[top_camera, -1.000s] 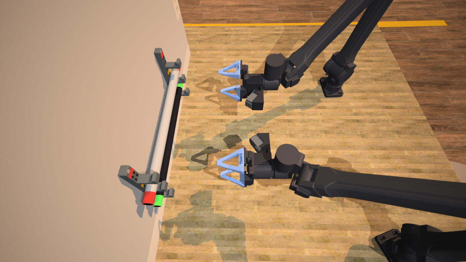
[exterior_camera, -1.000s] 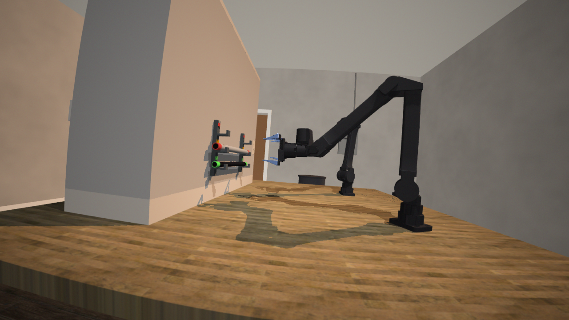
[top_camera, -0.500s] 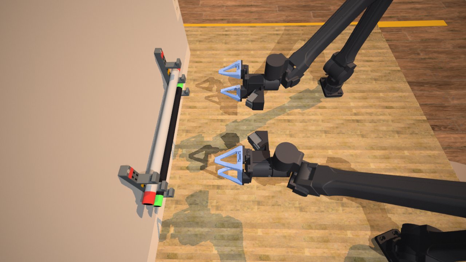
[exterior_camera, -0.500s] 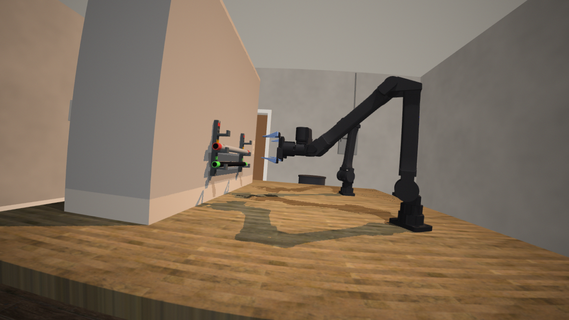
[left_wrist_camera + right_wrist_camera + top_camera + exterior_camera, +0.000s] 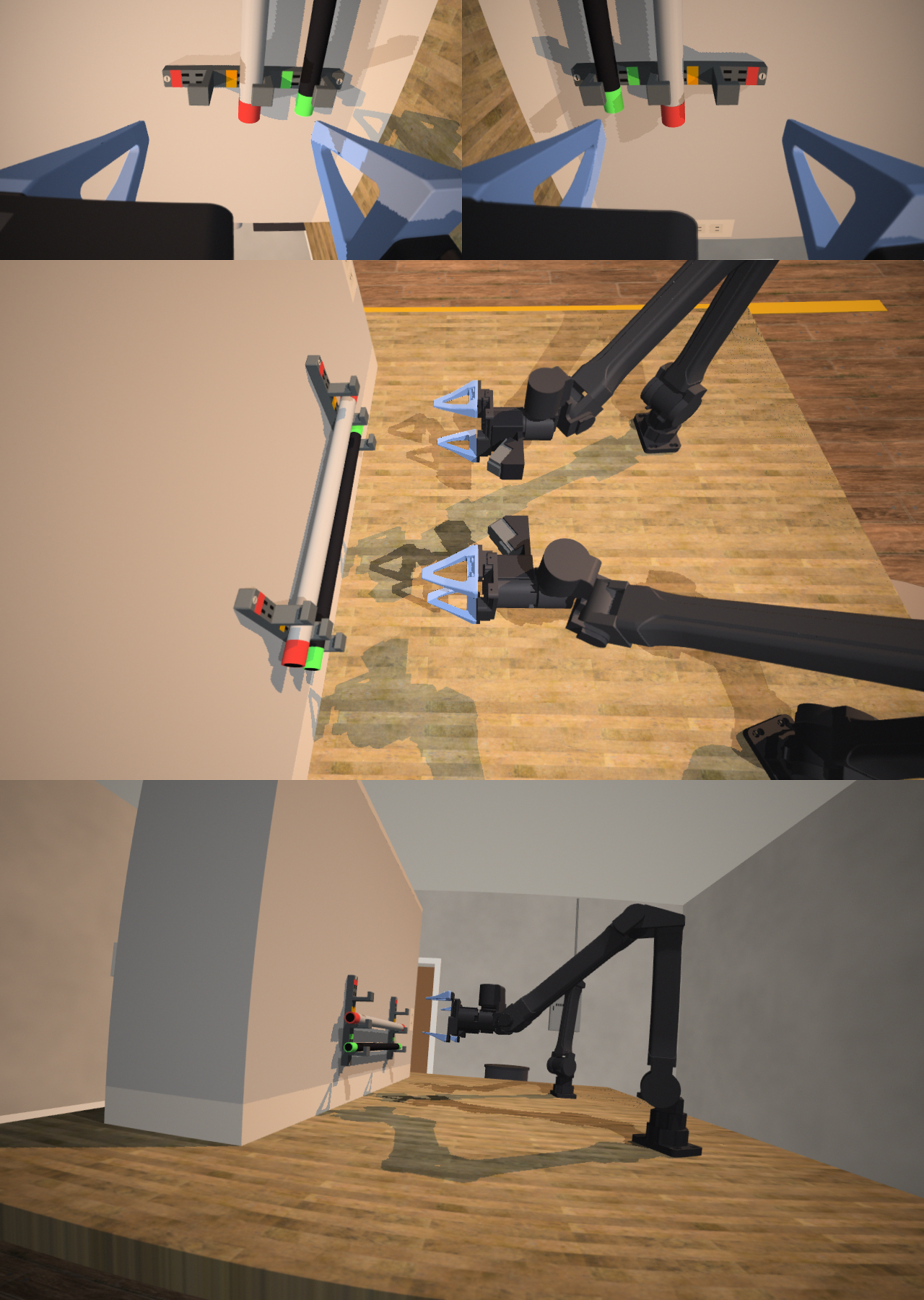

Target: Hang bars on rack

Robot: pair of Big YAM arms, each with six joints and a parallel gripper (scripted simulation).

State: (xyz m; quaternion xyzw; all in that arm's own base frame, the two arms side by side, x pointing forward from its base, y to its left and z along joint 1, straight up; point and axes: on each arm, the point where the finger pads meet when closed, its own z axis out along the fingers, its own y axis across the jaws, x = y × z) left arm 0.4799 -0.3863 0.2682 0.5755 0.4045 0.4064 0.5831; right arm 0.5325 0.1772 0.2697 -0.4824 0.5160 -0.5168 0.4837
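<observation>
Your left claw (image 5: 426, 586) (image 5: 424, 1015) (image 5: 229, 130) and right claw (image 5: 437, 422) (image 5: 443, 1023) (image 5: 694, 129) are hovering released, while the white bar (image 5: 326, 499) (image 5: 382, 1021) (image 5: 254, 43) (image 5: 670, 43) is resting on the orange-labelled arms (image 5: 325, 631) (image 5: 367, 1023) (image 5: 263, 95) (image 5: 658, 93), the black bar (image 5: 340, 531) (image 5: 381, 1046) (image 5: 319, 36) (image 5: 600, 40) on the green-labelled ones.

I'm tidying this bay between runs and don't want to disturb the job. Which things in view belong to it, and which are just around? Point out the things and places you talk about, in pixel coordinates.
Part of the job:
- white bar (image 5: 326, 505) (image 5: 384, 1021) (image 5: 254, 43) (image 5: 670, 43) with red ends
- black bar (image 5: 338, 531) (image 5: 381, 1046) (image 5: 319, 36) (image 5: 600, 43) with green ends
- wall rack (image 5: 248, 599) (image 5: 351, 986) (image 5: 198, 95) (image 5: 728, 95)
- left gripper (image 5: 426, 586) (image 5: 424, 1015) (image 5: 231, 123)
- right gripper (image 5: 436, 421) (image 5: 444, 1024) (image 5: 694, 121)

Just around:
- wall outlet (image 5: 351, 276) (image 5: 412, 1019) (image 5: 717, 228)
- yellow floor stripe (image 5: 817, 307)
- dark round object (image 5: 506, 1072) beyond the table
</observation>
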